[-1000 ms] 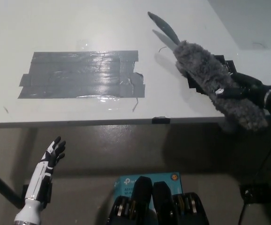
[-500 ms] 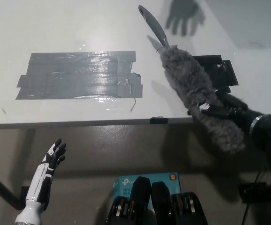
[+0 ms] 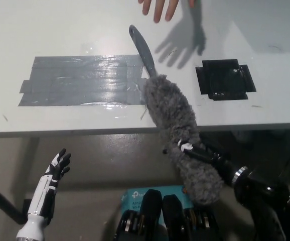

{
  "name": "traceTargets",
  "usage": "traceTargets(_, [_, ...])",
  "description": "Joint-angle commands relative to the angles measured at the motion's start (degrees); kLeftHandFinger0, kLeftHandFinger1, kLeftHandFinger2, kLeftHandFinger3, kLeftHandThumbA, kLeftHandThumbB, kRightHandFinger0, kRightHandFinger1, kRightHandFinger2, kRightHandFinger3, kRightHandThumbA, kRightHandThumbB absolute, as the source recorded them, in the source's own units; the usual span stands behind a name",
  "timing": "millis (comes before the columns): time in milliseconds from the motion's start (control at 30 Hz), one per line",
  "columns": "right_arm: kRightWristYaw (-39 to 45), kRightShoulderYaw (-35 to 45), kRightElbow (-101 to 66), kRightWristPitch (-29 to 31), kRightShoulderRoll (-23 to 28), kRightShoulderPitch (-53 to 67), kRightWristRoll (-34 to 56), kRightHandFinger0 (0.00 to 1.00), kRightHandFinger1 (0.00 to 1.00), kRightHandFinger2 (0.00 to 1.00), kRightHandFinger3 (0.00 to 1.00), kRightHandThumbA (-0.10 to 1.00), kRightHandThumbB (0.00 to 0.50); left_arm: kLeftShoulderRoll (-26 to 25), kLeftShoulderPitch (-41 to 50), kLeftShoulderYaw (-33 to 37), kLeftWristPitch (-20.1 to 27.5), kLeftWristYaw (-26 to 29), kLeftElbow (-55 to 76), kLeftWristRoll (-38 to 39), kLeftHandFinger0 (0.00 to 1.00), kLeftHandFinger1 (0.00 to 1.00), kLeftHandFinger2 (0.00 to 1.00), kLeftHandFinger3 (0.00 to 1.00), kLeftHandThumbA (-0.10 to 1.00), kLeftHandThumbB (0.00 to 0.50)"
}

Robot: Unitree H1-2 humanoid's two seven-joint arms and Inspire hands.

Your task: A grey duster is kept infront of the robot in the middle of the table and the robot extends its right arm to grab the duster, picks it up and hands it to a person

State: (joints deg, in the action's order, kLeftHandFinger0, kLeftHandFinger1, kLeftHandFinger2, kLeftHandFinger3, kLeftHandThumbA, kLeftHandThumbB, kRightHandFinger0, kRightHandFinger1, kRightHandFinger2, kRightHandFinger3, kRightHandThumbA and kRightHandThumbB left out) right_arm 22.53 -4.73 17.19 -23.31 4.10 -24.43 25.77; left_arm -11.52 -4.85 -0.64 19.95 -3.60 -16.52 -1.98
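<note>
1. Fluffy grey duster (image 3: 177, 130) with a darker grey handle, held in my black right hand (image 3: 202, 152).
2. My white left hand (image 3: 52, 175), black-accented.
3. White table (image 3: 59, 30); grey tape patch (image 3: 82, 80); black square (image 3: 224, 80).

duster (image 3: 177, 128) swung left, person's hand (image 3: 160, 7) now in view

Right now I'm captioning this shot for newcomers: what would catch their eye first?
The fluffy grey duster stands out, held in the black right hand at the table's near edge, its handle pointing toward a person's hand at the top. Grey tape patches the white table; the white left hand rests open, lower left.
</note>
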Motion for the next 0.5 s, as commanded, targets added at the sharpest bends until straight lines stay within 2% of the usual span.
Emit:
traceTargets(0, [-14.8,2.8,-19.8,-3.6,-6.5,0.7,39.8,0.00,0.48,0.88,1.00,-0.10,0.155,-1.7,-2.1,-0.8,1.7,-0.2,3.1,-0.3,1.00,1.00,1.00,1.00,1.00,0.343])
traceTargets(100, [-15.8,3.4,-20.1,-3.6,-7.0,1.0,41.0,0.00,0.45,0.86,1.00,-0.10,0.145,-1.7,-2.1,-0.9,1.6,0.0,3.2,-0.4,1.00,1.00,1.00,1.00,1.00,0.349])
traceTargets(167, [-16.0,3.7,-20.4,-3.6,-7.2,0.9,41.6,0.00,0.45,0.85,1.00,-0.10,0.141,-1.7,-2.2,-0.9,2.1,0.1,3.2,-0.6,1.00,1.00,1.00,1.00,1.00,0.334])
traceTargets(467, [-19.4,5.5,-22.8,-3.6,-7.4,0.5,45.0,0.00,0.48,0.90,1.00,-0.10,0.116,-1.8,-2.6,-0.9,1.9,-0.3,3.1,0.1,1.00,1.00,1.00,1.00,1.00,0.329])
